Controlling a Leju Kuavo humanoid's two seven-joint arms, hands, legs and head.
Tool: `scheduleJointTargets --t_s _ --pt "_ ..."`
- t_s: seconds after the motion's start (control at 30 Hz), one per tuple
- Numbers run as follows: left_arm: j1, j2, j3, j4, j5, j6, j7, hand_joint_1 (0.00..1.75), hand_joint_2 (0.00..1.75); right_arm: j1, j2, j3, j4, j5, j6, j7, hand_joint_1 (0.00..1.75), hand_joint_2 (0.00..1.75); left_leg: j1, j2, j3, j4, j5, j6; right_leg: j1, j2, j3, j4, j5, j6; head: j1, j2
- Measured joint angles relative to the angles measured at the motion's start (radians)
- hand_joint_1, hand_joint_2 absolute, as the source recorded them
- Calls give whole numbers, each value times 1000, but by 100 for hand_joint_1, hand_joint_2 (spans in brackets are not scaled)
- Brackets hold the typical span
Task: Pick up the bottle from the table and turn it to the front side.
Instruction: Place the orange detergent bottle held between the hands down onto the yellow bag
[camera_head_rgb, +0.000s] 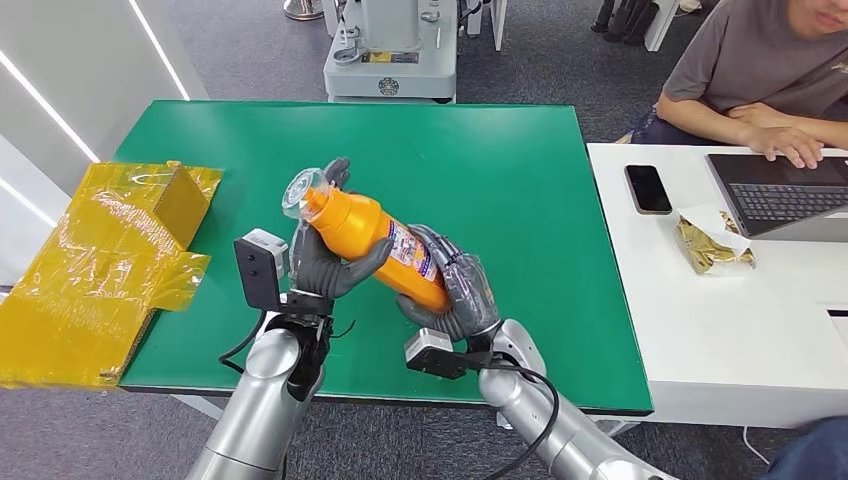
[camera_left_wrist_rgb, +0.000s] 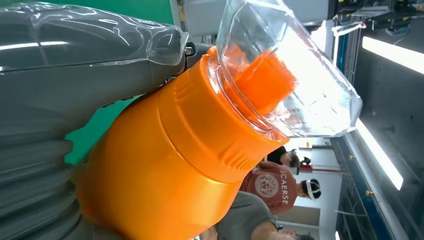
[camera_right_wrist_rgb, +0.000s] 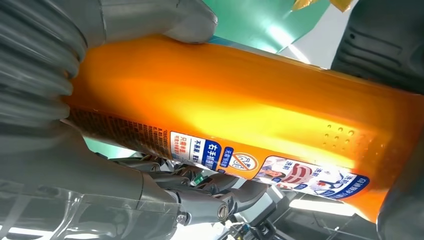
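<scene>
An orange bottle (camera_head_rgb: 375, 238) with a clear cap (camera_head_rgb: 301, 192) and a printed label hangs tilted above the green table (camera_head_rgb: 500, 170), cap toward the far left. My left hand (camera_head_rgb: 325, 255) grips its upper body just below the cap. My right hand (camera_head_rgb: 455, 290) holds the lower end, fingers wrapped around the base. The left wrist view shows the orange collar (camera_left_wrist_rgb: 200, 130) and clear cap (camera_left_wrist_rgb: 295, 85) close up against my left hand (camera_left_wrist_rgb: 65, 100). The right wrist view shows the label (camera_right_wrist_rgb: 265, 167) along the bottle's side, with my right hand (camera_right_wrist_rgb: 60, 150) around the body.
A crumpled yellow plastic wrap over a box (camera_head_rgb: 110, 260) lies on the table's left edge. To the right stands a white table (camera_head_rgb: 720, 340) with a phone (camera_head_rgb: 648, 188), a laptop (camera_head_rgb: 785, 190) and a snack bag (camera_head_rgb: 712, 243); a person (camera_head_rgb: 760, 80) sits there.
</scene>
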Motion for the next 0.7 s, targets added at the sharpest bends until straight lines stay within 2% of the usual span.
scheduleJointTargets --t_s 0.2,0.7 --pt "0 0 11 2 34 -76 1 175 175 -21 0 5 30 -5 -23 -9 175 175 0 0 0 0 0 0 0 0 0 0 0 0 0 0" --pt "-11 0 25 18 57 -128 1 175 175 -20 0 11 43 -20 -79 -18 175 175 0 0 0 0 0 0 0 0 0 0 0 0 0 0"
